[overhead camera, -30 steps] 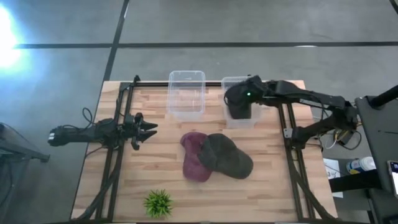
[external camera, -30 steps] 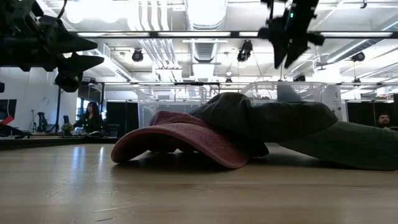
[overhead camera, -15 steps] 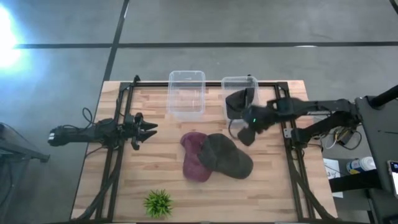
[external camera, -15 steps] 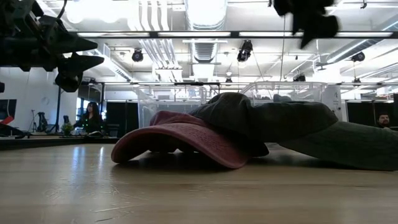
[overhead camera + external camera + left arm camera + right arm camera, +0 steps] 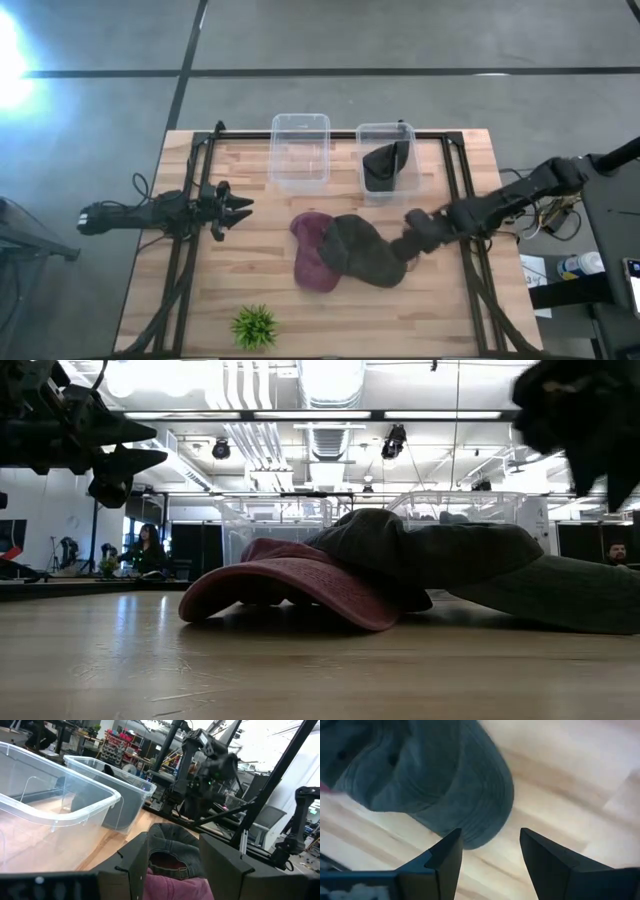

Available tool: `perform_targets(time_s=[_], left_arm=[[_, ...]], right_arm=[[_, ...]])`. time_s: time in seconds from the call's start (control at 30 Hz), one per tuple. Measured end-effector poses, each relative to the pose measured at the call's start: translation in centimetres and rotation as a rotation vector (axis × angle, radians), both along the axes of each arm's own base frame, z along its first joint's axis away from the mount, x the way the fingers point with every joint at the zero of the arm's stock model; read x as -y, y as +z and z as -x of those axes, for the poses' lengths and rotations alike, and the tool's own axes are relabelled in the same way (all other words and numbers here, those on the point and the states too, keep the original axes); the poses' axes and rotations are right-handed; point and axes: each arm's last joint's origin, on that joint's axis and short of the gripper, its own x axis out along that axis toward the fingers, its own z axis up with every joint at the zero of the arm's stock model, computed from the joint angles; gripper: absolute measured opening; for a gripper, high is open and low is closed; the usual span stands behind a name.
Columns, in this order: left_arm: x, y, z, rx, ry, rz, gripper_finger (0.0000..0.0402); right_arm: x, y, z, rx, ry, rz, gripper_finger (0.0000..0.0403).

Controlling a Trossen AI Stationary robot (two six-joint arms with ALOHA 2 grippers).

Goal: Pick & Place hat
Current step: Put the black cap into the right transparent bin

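A dark grey cap (image 5: 360, 250) lies on the table, its crown overlapping a maroon cap (image 5: 312, 264) beside it. Both also show in the low view, the grey cap (image 5: 440, 555) and the maroon cap (image 5: 290, 585). A black hat (image 5: 385, 162) lies inside the right clear bin (image 5: 410, 180). My right gripper (image 5: 413, 242) is open and hovers over the grey cap's brim (image 5: 470, 805) at its right end, fingers pointing down. My left gripper (image 5: 240, 207) is open and waits above the table's left side.
A clear bin (image 5: 300, 150) with nothing showing inside it stands left of the bin with the hat, both at the far edge. A small green plant (image 5: 254, 326) sits near the near edge. Dark frame rails (image 5: 190, 240) run along both sides. Bare wood lies right of the caps.
My right gripper has swung from over the right bin toward the near edge and come down to the grey cap's brim. The black hat stays in that bin. The caps on the table have not moved.
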Motion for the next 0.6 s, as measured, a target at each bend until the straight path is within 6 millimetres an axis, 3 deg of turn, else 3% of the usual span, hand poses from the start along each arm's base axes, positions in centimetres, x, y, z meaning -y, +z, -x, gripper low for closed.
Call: perform_targets(time_s=[0.23, 0.6], left_arm=[[0.0, 0.0, 0.0, 0.0, 0.0, 0.0, 0.0169], [0.0, 0.0, 0.0, 0.0, 0.0, 0.0, 0.0169]], right_arm=[[-2.1, -3.2, 2.6, 0.158, -0.294, -0.097, 0.0196], [-3.5, -6.8, 3.4, 0.108, -0.276, -0.121, 0.0196]])
